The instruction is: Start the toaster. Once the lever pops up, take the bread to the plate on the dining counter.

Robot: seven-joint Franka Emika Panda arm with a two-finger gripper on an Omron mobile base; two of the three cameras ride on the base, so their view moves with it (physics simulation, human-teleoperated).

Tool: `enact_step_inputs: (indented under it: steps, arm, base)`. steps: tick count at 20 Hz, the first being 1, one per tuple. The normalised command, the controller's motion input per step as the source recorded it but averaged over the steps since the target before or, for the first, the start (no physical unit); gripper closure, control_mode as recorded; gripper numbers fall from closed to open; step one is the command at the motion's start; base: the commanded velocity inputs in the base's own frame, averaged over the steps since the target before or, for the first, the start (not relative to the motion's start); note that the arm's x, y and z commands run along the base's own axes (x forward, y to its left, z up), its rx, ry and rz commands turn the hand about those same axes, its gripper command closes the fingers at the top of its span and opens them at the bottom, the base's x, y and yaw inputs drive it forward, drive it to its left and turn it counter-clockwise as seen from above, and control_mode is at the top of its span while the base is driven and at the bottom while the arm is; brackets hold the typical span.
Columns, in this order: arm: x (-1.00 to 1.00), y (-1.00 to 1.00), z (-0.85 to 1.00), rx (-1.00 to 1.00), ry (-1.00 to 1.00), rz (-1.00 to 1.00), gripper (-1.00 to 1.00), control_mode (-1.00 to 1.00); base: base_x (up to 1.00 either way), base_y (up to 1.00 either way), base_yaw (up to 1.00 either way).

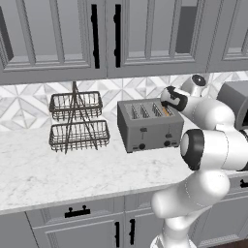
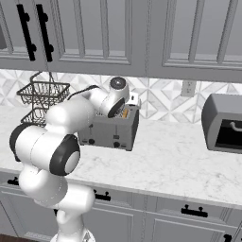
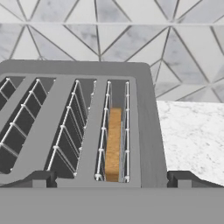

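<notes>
The grey four-slot toaster [image 1: 150,128] [image 2: 111,130] [image 3: 144,109] stands on the marble worktop against the tiled wall. Two small black levers [image 1: 144,130] sit on its front face. The tan bread [image 3: 113,144] [image 1: 166,111] [image 2: 125,113] stands on edge, low in the rightmost slot. My gripper [image 3: 112,180] [image 1: 166,104] [image 2: 128,106] hovers just above that end of the toaster. It is open, with its fingertips [image 3: 41,178] wide apart and nothing between them. The plate and the dining counter are out of view.
A two-tier wire basket [image 1: 77,121] [image 2: 42,94] stands left of the toaster. A darker grey appliance [image 2: 224,123] [image 1: 237,99] sits to the right. Wall cabinets [image 1: 97,38] hang overhead. Bare worktop [image 2: 175,160] lies between the toaster and that appliance.
</notes>
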Motion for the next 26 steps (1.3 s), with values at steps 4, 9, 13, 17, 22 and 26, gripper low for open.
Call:
enact_step_inputs:
  steps: [4, 9, 13, 17, 22, 26]
  arm:
    - [0.00, 0.00, 0.00, 0.00, 0.00, 0.00, -1.00, -1.00]
    - [0.00, 0.00, 0.00, 0.00, 0.00, 0.00, -1.00, -1.00]
    - [0.00, 0.00, 0.00, 0.00, 0.00, 0.00, -1.00, -1.00]
    - [0.00, 0.00, 0.00, 0.00, 0.00, 0.00, -1.00, -1.00]
    - [0.00, 0.00, 0.00, 0.00, 0.00, 0.00, -1.00, -1.00]
    - [0.00, 0.00, 0.00, 0.00, 0.00, 0.00, -1.00, -1.00]
  base:
    - [0.00, 0.00, 0.00]
    - [0.00, 0.00, 0.00]
    - [0.00, 0.00, 0.00]
    - [0.00, 0.00, 0.00]
    - [0.00, 0.00, 0.00]
    - [0.00, 0.00, 0.00]
